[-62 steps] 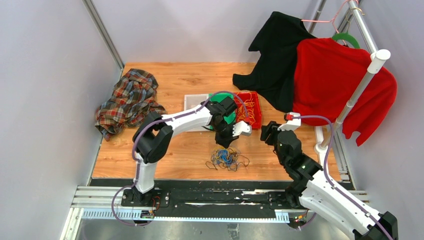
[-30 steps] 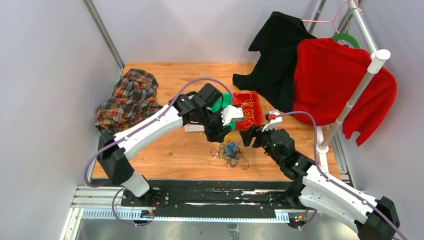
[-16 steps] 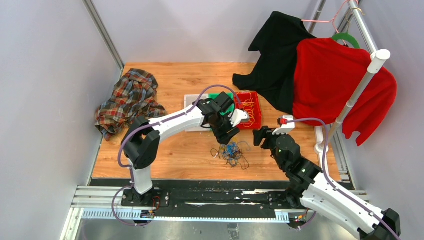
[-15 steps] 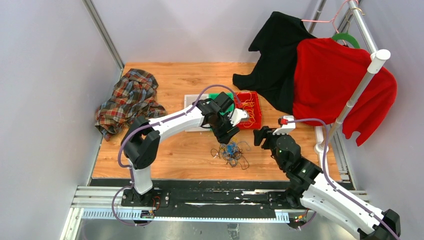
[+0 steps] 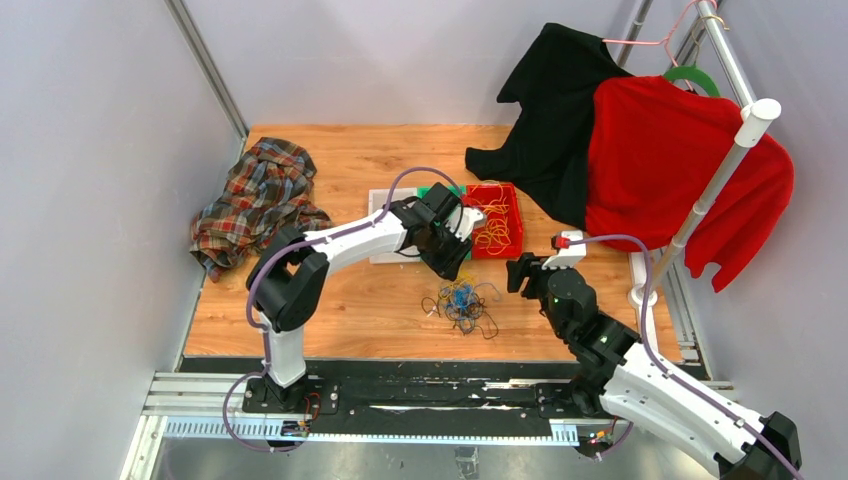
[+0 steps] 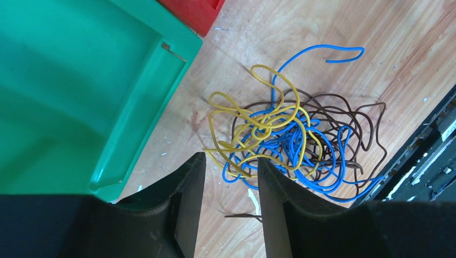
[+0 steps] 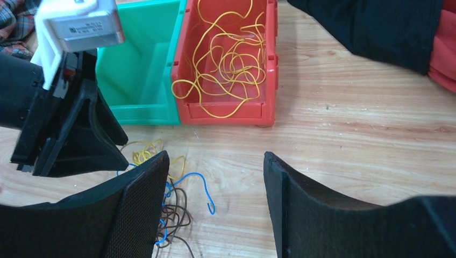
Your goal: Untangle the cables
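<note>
So far: a tangle of cables (image 6: 285, 140) lies on the wooden desk (image 5: 380, 300), just in front of the bins. Yellow, blue and dark wires are all knotted together.
Done: some yellow wires (image 7: 226, 59) lie loose in the red bin (image 7: 271, 80). I think these are sorted.
Green bin (image 6: 140, 123): right beside the red one, with no wires showing in it.
To do: the pile has more yellow wires, plus all the blue and dark ones. I think most of the job is left.
Left tool (image 6: 230, 164): above the pile, jaws a little apart, holding nothing.
Right tool (image 7: 214, 157): near the pile, jaws wide apart, holding nothing.
</note>
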`<control>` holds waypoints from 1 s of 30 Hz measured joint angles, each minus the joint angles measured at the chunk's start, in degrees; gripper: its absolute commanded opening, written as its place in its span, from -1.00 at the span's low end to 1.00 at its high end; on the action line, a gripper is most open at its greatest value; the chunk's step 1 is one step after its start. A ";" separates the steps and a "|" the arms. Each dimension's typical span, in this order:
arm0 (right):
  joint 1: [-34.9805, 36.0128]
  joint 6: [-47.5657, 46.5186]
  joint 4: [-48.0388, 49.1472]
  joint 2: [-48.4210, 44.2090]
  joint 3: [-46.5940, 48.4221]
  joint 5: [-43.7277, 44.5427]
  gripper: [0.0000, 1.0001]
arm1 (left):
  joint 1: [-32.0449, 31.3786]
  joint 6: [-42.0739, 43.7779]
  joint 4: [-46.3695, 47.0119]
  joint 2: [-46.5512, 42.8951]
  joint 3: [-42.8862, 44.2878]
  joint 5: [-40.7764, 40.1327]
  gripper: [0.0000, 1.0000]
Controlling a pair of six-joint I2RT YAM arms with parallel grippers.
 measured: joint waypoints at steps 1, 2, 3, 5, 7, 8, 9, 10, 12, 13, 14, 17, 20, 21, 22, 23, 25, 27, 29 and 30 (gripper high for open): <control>0.00 -0.07 0.13 -0.02 0.00 0.00 0.29 | 0.00 -0.31 0.02 0.17 -0.22 0.11 -0.13; 0.00 -0.11 0.33 -0.02 0.00 0.02 0.29 | 0.00 -0.52 0.07 0.33 -0.39 0.24 -0.20; 0.00 -0.13 0.44 -0.02 0.00 0.04 0.29 | 0.00 -0.72 0.20 0.44 -0.66 0.28 -0.31; 0.00 -0.13 0.61 -0.02 0.00 0.04 0.27 | 0.00 -1.09 0.26 0.55 -1.05 0.33 -0.64; 0.00 -0.15 1.03 0.09 0.00 0.02 0.27 | 0.00 -1.51 0.57 0.59 -1.14 0.52 -0.89; 0.00 -0.15 1.31 0.37 0.00 0.00 0.28 | 0.00 -1.57 0.76 0.59 -1.14 0.61 -0.95; 0.00 -0.15 1.66 0.63 0.00 -0.04 0.30 | 0.00 -1.75 0.92 0.59 -1.14 0.72 -0.98; 0.00 -0.17 1.99 1.03 0.00 -0.13 0.34 | 0.00 -1.77 0.98 0.59 -1.14 0.81 -0.99; 0.00 -0.20 2.93 2.03 -0.02 -0.63 0.38 | 0.00 -1.64 0.92 0.37 -1.14 0.87 -0.99; 0.00 -0.26 3.50 2.64 -0.04 -0.92 0.40 | 0.00 -1.53 0.79 0.00 -1.14 0.92 -0.99; 0.00 -0.35 4.26 3.32 -0.13 -1.31 0.43 | 0.02 -1.49 0.55 -0.66 -1.14 1.09 -0.99; 0.00 -0.66 6.40 5.31 -0.17 -3.56 0.46 | 0.02 -1.31 -1.16 -3.50 -1.14 2.01 -0.99; 0.00 -1.29 9.14 7.63 -0.17 -6.19 0.47 | 0.02 -1.03 -4.11 -7.30 -0.26 3.43 -0.99; 0.00 -1.42 9.92 8.48 -0.15 -7.21 0.47 | 0.02 -0.81 -5.20 -8.41 0.35 3.91 -0.99; 0.00 -1.51 10.69 9.42 -0.15 -8.28 0.47 | 0.02 -0.46 -6.40 -9.51 1.25 4.63 -0.99; 0.00 -1.57 11.19 10.12 -0.11 -8.98 0.47 | 0.02 -0.15 -7.17 -10.34 1.99 5.18 -0.99; 0.00 -1.62 12.41 11.30 -0.09 -10.86 0.47 | 0.02 0.50 -9.01 -12.04 3.82 6.58 -0.99; 0.00 -1.62 13.90 11.82 -0.07 -12.48 0.47 | 0.02 0.96 -10.25 -13.40 5.25 8.04 -0.99; 0.00 -1.62 15.47 12.13 0.11 -13.94 0.47 | 0.02 1.33 -11.23 -14.69 6.25 9.44 -0.99; 0.00 -1.57 16.37 12.31 0.28 -14.75 0.48 | 0.02 1.55 -11.63 -15.45 6.54 10.25 -0.99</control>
